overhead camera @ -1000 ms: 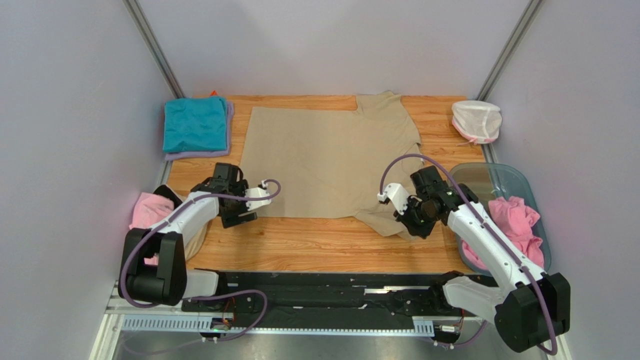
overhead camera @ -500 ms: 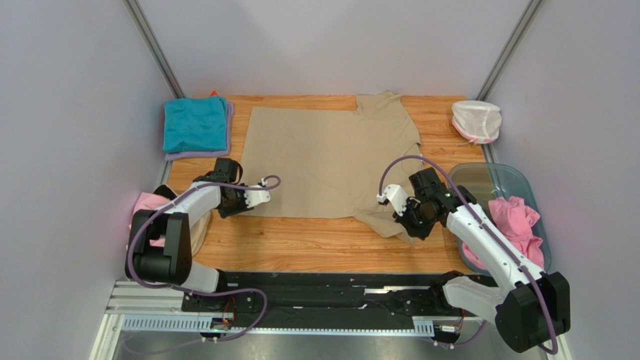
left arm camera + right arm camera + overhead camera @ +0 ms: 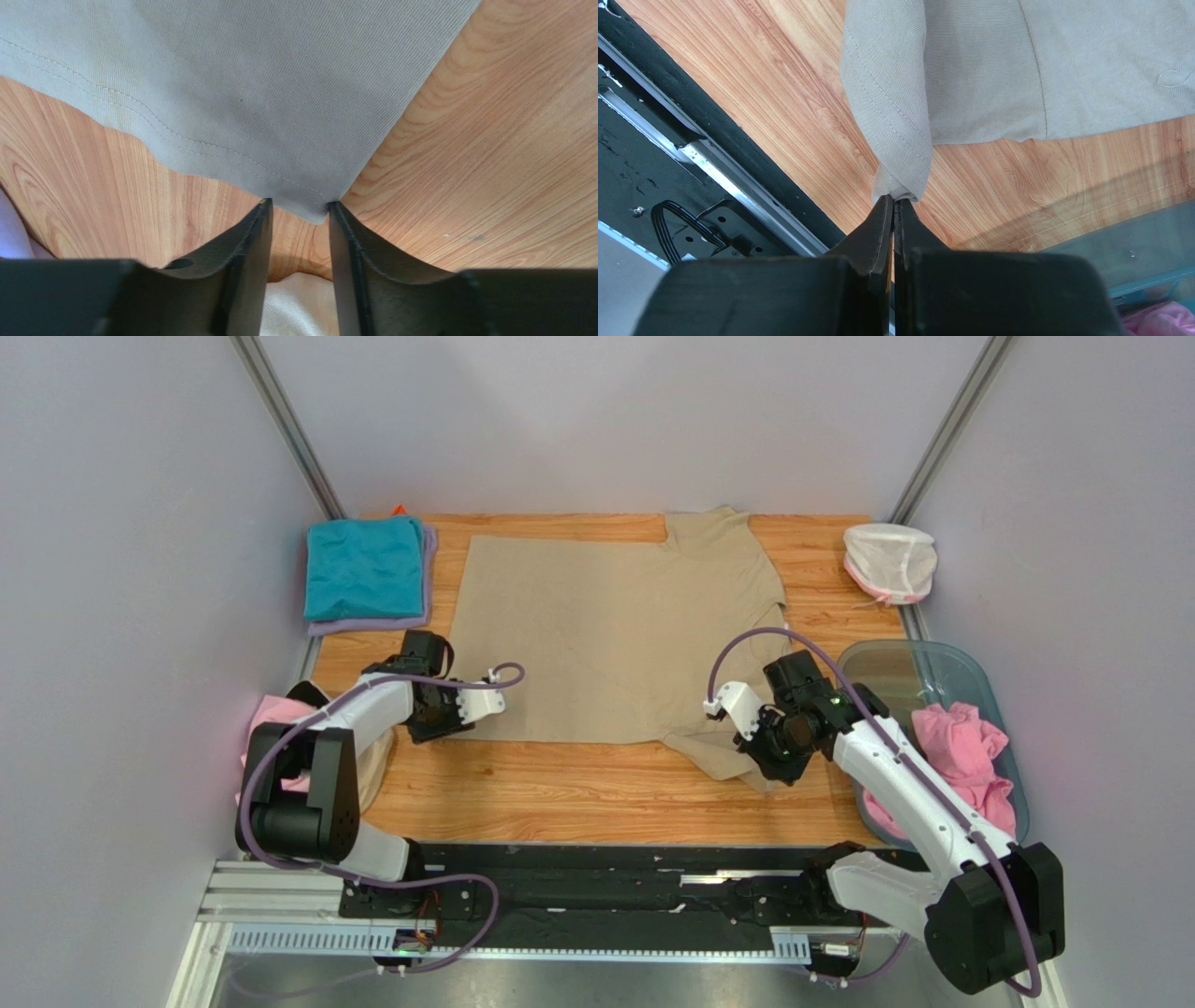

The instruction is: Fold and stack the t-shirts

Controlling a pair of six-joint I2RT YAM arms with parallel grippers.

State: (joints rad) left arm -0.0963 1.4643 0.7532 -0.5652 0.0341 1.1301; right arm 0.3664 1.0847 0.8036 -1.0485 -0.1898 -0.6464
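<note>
The large tan t-shirt (image 3: 617,637) lies spread flat on the wooden table. My left gripper (image 3: 443,728) sits low at its near left corner. In the left wrist view the jaws (image 3: 298,204) stand partly apart, and the shirt's corner (image 3: 309,199) lies between the tips. My right gripper (image 3: 766,767) is shut on the rolled near-right sleeve edge (image 3: 896,161), its tips (image 3: 892,201) pinched together on the cloth. A folded teal t-shirt (image 3: 365,567) rests on a lilac one (image 3: 368,626) at the back left.
A clear bluish tub (image 3: 968,665) at the right holds a crumpled pink shirt (image 3: 961,749). A white net pouch (image 3: 889,560) sits at the back right. More pink cloth (image 3: 274,728) hangs off the left edge. The black rail (image 3: 703,161) runs along the near edge.
My left gripper sank slightly at the shirt's near left corner and its jaws narrowed. The right arm has barely moved.
</note>
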